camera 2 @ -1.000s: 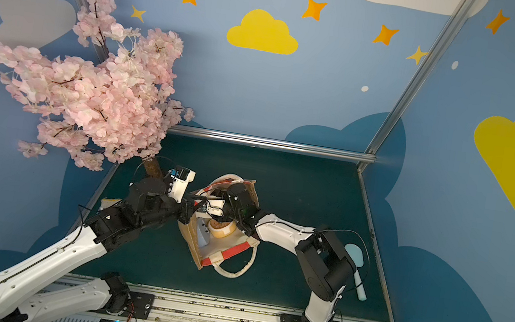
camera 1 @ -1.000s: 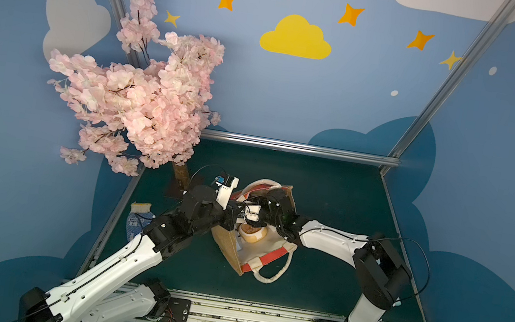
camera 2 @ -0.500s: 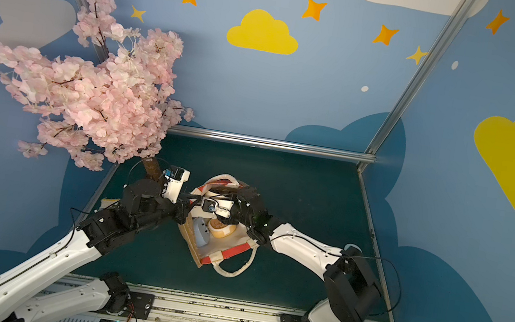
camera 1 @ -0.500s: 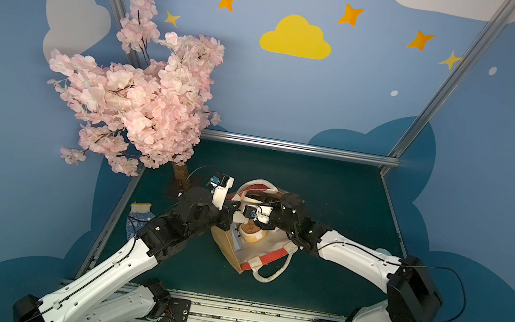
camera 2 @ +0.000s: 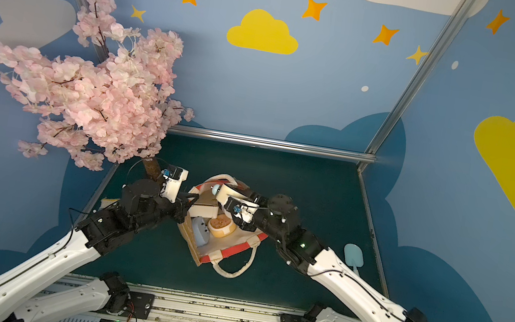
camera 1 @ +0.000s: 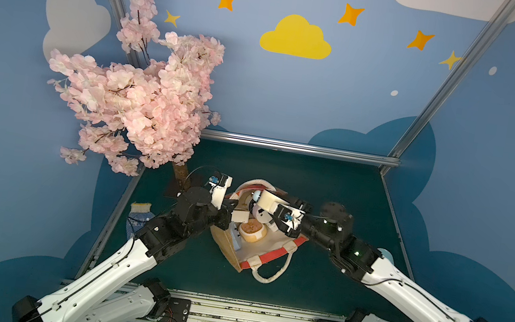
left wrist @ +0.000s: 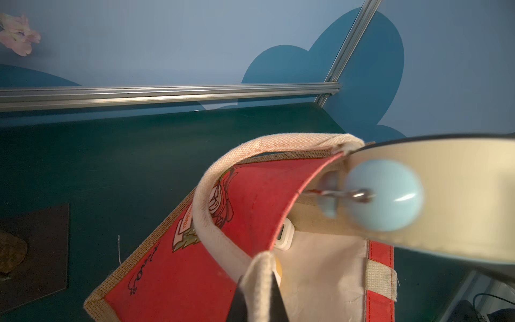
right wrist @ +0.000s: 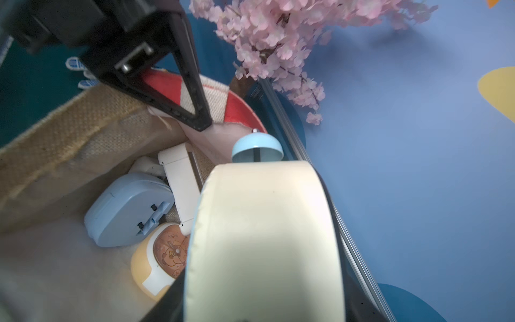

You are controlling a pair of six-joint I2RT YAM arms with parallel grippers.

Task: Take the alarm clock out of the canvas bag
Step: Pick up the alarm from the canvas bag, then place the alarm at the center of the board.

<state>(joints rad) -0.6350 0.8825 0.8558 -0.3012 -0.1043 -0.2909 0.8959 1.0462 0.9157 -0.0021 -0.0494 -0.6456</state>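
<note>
Jaws of the right gripper [right wrist: 262,251] are clamping the alarm clock [camera 1: 268,200], standing partly apart around its round cream body; pale-blue bells are showing on top. Clock is hanging over the open mouth of the canvas bag [camera 1: 269,258], by the far rim and above the things lying on the bag's floor. Cannot tell whether it is fully clear of the rim. On the other side the left gripper [left wrist: 260,281] is pinching the bag's cream handle [left wrist: 206,212], jaws together on it. Bag is standing mouth-up on the green table [camera 1: 315,184], its second handle [camera 1: 270,274] drooping over the near side. Lying inside are a pale-blue case [right wrist: 128,209], a white box [right wrist: 181,184] and a yellow round gadget [right wrist: 164,259] with a brown bear face. Pink blossom tree [camera 1: 140,99] is standing at the table's far left corner.
</note>
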